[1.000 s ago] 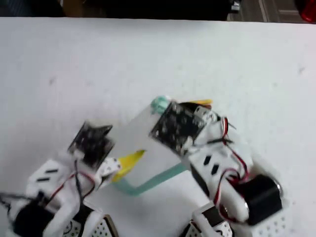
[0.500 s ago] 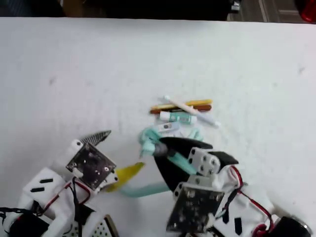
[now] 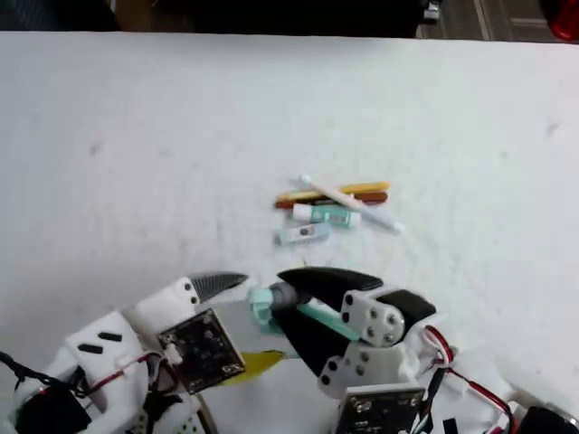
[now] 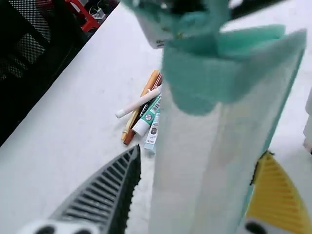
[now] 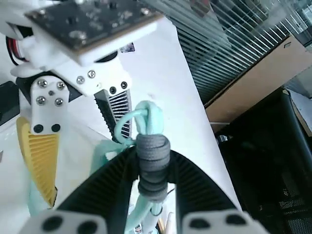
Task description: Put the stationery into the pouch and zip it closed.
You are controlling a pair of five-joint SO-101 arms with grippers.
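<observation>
Right gripper [image 3: 288,295] clamped tight on grey cord-wrapped zip pull [image 5: 153,170] at end of pouch [image 4: 195,170]. Teal loop [image 5: 146,116] pokes out past fingertips. Left gripper [image 3: 256,323] spread wide, dark and yellow fingers either side of pouch, contact unclear. Pouch translucent, teal-edged, between both arms. Stationery [image 3: 333,206] heaped on table [image 3: 136,136], near pouch's pull end, apart from it.

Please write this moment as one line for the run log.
stationery: on table, outside pouch | right gripper: shut on zipper pull | left gripper: around pouch
</observation>
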